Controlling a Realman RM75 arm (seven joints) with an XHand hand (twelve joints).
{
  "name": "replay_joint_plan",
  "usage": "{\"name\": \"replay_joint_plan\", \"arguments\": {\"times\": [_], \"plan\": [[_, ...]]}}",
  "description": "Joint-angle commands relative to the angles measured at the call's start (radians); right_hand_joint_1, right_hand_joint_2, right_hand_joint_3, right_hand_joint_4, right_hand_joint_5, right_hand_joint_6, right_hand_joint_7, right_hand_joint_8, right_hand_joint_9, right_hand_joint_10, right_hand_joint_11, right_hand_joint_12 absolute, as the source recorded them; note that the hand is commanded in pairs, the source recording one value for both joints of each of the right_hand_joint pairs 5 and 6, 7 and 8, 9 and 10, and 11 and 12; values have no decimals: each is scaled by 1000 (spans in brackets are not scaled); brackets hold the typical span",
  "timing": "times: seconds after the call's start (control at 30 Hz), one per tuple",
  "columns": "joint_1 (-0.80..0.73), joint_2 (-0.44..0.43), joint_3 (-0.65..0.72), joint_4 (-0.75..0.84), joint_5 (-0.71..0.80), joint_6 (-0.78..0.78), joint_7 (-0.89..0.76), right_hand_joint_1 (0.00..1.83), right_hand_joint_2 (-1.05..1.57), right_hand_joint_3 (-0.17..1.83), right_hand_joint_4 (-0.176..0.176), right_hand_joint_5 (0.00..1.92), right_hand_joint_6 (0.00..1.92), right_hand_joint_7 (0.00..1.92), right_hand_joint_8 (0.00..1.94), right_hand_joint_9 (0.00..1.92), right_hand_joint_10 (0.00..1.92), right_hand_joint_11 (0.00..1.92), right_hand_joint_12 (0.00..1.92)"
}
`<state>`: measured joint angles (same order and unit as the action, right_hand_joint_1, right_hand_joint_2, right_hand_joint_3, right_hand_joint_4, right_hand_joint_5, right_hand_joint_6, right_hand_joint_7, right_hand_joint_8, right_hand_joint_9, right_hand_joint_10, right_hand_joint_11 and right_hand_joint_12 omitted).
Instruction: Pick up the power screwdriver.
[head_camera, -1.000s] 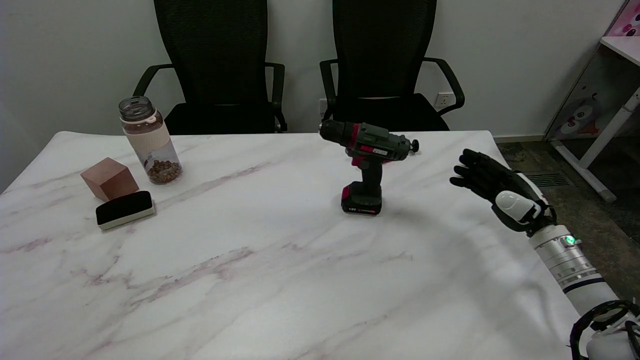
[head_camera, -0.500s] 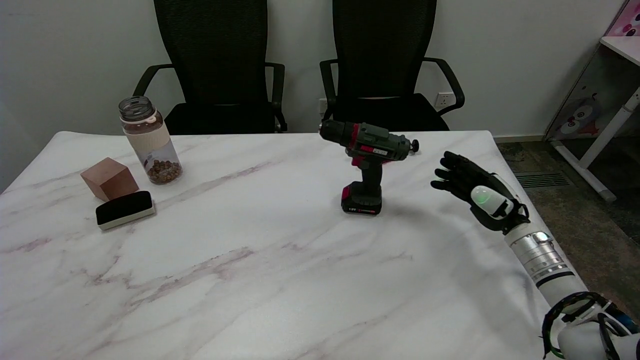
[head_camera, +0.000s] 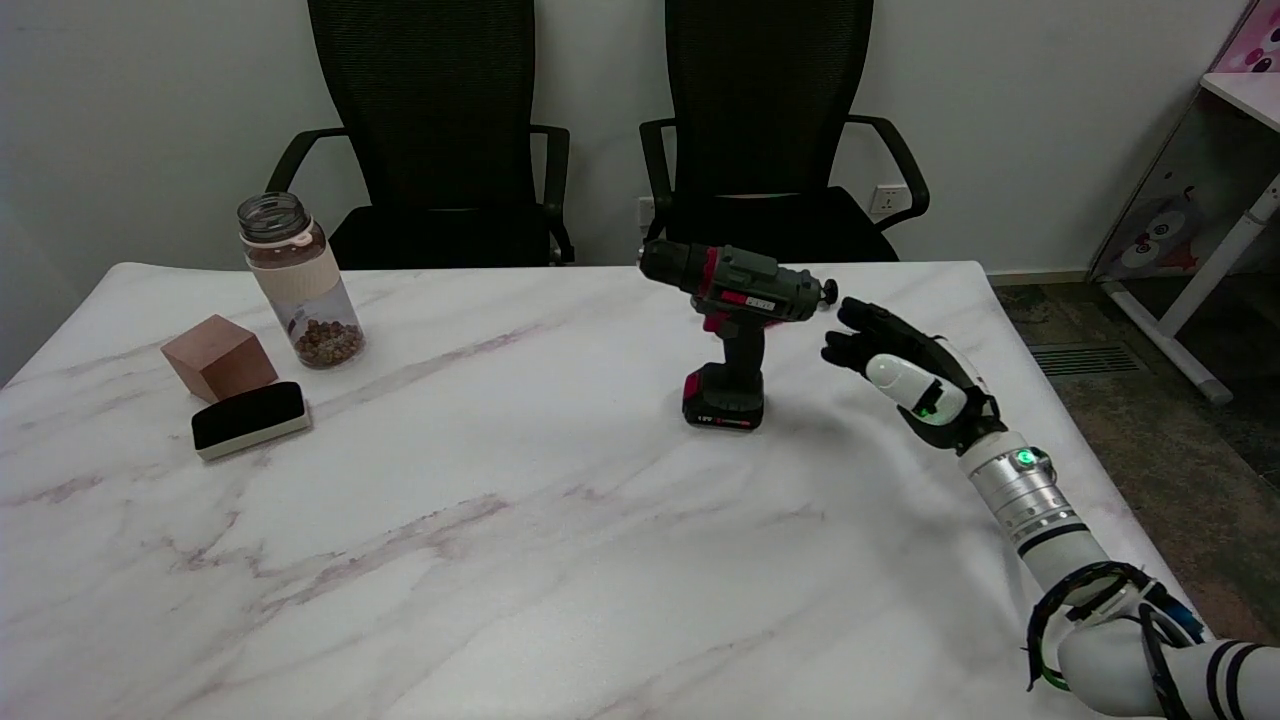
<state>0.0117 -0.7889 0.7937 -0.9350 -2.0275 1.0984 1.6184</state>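
On table | right hand (head_camera: 905, 362) empty, fingers apart | now closer to upright power screwdriver (head_camera: 738, 330)

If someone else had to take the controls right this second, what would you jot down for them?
Right hand: open, holding nothing, in the air just right of the power screwdriver, fingers pointing toward it, not touching.
Power screwdriver: upright on its battery base on the marble table, towards the far edge, chuck pointing left.
Done: only the approach; no grasp.
Left: close the fingers around the handle and lift.
The jar, wooden block and eraser sit far left, probably out of the way.
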Motion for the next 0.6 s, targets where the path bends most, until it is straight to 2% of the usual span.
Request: {"name": "replay_joint_plan", "arguments": {"times": [0.03, 0.6], "plan": [[93, -52, -41, -19, 23, -56, -199, 875, 89, 686, -98, 284, 284, 284, 284, 402, 402, 304, 304], [143, -106, -77, -33, 15, -77, -242, 879, 56, 720, -88, 169, 169, 169, 169, 304, 304, 281, 281]]}}
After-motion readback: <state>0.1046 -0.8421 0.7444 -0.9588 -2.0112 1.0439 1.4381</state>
